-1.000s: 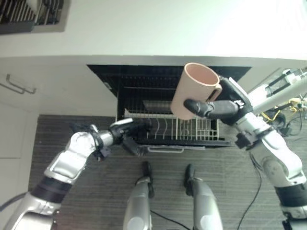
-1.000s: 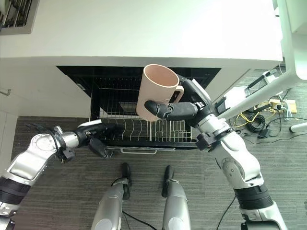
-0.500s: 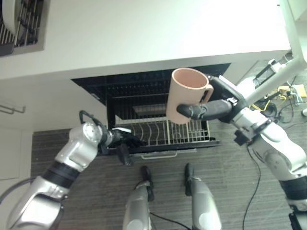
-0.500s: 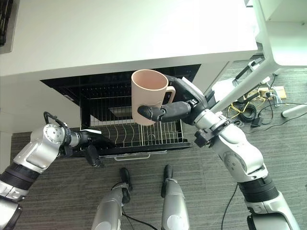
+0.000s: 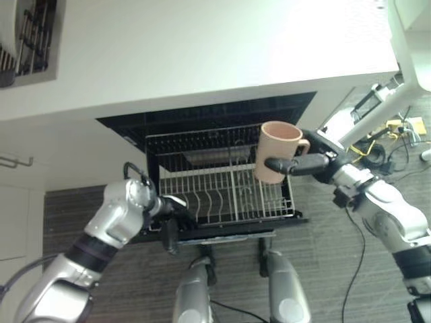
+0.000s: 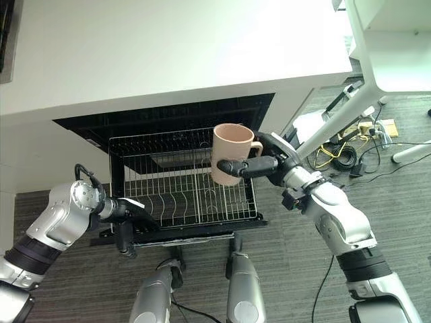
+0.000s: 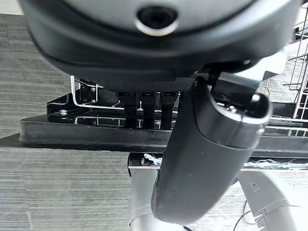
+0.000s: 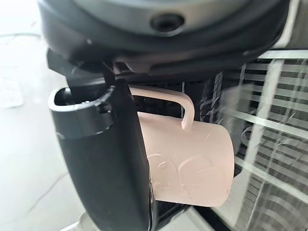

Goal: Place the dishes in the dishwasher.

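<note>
The pale pink ceramic mug point(image 6: 231, 153) with a loop handle is held upright, mouth up, above the right part of the pulled-out metal wire dish rack point(image 6: 182, 188). The right hand point(image 6: 259, 165) grasps it, thumb across the side and fingers apparently through the handle. The rack sticks out of the dark opening of the dishwasher point(image 5: 202, 118) under the white countertop point(image 5: 202, 47). The left hand point(image 5: 172, 212) is at the rack's black front edge point(image 7: 72, 132), left of centre, fingers spread wide around it; how firmly it grips is hard to make out
</note>
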Available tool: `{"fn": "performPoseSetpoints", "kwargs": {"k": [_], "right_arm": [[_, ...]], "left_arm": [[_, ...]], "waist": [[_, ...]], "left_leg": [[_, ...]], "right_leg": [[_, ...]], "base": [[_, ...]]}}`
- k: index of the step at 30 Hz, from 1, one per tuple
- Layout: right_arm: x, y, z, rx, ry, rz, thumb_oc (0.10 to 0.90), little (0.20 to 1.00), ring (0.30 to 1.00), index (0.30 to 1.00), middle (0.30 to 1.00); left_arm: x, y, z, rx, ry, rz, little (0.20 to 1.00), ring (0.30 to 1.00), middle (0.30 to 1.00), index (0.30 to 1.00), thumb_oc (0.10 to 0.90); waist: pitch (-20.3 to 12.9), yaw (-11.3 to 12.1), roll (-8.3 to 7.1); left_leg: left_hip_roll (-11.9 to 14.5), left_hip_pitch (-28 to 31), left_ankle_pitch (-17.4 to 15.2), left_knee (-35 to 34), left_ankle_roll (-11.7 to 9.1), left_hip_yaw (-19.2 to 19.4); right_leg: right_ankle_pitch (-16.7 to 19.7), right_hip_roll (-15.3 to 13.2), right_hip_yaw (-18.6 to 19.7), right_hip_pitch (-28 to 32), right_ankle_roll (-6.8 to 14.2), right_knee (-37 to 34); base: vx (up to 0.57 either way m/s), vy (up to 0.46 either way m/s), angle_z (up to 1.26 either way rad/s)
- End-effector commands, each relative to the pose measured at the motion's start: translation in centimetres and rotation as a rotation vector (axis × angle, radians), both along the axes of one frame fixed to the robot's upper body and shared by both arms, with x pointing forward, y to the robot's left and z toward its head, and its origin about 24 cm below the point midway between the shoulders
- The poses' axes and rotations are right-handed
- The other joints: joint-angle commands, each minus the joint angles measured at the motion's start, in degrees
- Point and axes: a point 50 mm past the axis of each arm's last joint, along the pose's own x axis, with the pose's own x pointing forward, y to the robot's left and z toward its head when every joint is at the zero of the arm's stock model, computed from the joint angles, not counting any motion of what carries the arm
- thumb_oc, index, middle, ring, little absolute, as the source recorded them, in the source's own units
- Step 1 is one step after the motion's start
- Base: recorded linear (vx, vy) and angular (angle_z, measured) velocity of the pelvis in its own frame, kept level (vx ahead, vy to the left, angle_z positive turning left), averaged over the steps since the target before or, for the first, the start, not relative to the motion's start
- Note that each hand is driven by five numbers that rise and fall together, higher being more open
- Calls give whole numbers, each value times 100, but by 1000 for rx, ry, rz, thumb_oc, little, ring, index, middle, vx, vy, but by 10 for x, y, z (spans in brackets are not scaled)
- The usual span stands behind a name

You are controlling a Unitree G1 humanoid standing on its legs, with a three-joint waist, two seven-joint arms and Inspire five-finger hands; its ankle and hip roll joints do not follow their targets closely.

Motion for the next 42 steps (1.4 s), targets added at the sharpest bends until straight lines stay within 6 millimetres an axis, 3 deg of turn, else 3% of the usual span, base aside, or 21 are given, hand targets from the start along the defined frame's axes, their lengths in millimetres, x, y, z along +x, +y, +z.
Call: {"fn": "performPoseSetpoints", "kwargs": {"k": [1, 7, 10, 15, 23, 33, 40, 41, 42], "right_arm": [[2, 1, 37, 7, -180, -15, 400, 300, 300, 300, 300], [15, -18, 32, -55, -168, -185, 400, 300, 300, 300, 300], [23, -29, 25, -62, -129, -293, 400, 300, 300, 300, 300], [33, -41, 25, -201, -108, -393, 400, 300, 300, 300, 300], [49, -66, 20, -278, 13, -553, 400, 300, 300, 300, 300], [51, -81, 12, -314, 105, -657, 400, 300, 300, 300, 300], [47, -84, -11, -381, 253, -639, 400, 300, 300, 300, 300], [47, -83, -15, -382, 284, -625, 772, 858, 858, 858, 858], [46, -83, -18, -388, 304, -618, 800, 900, 900, 900, 900]], "left_arm": [[-65, 3, -69, -130, 447, -41, 900, 900, 900, 900, 800], [-50, -15, -60, -403, 194, 85, 900, 900, 900, 900, 800], [-41, -24, -50, -669, 32, 242, 900, 900, 900, 900, 800], [-39, -21, -51, -737, -8, 288, 900, 900, 900, 900, 800], [-36, -26, -50, -741, -19, 247, 900, 900, 900, 900, 800], [-34, -26, -45, -752, -30, 234, 900, 900, 900, 900, 800], [-34, -27, -40, -766, -44, 226, 900, 900, 900, 900, 800], [-32, -27, -39, -767, -48, 227, 900, 900, 900, 900, 800], [-32, -27, -38, -766, -50, 226, 900, 900, 900, 900, 800]], "waist": [[-771, 262, -13], [-773, 530, -3], [-784, 768, 11], [-775, 948, 20], [-661, 1190, 75], [-602, 1248, 121], [-572, 1243, 133], [-563, 1238, 133], [-555, 1240, 132]], "left_leg": [[458, 94, -681, 468, -530, -405], [382, 43, -677, 468, -520, -573], [324, 1, -668, 468, -519, -690], [284, -58, -632, 468, -525, -781], [225, -69, -685, 468, -529, -870], [198, -97, -698, 468, -530, -897], [205, -92, -703, 468, -531, -868], [209, -89, -702, 468, -534, -863], [211, -87, -698, 468, -534, -864]], "right_leg": [[-364, -383, 74, 351, 620, -158], [-371, -453, -43, 402, 610, -158], [-373, -518, -181, 445, 605, -158], [-342, -578, -292, 445, 608, -158], [-353, -634, -457, 476, 610, -158], [-323, -650, -468, 424, 614, -158], [-288, -659, -449, 375, 623, -158], [-284, -659, -448, 372, 623, -158], [-280, -663, -453, 372, 622, -158]], "base": [[15, -41, 5], [6, -50, 16], [9, -65, 27], [-9, -27, 19], [-20, -18, 3], [-1, 0, 1], [-1, 1, 0], [0, 0, 0], [0, 0, 0]]}}
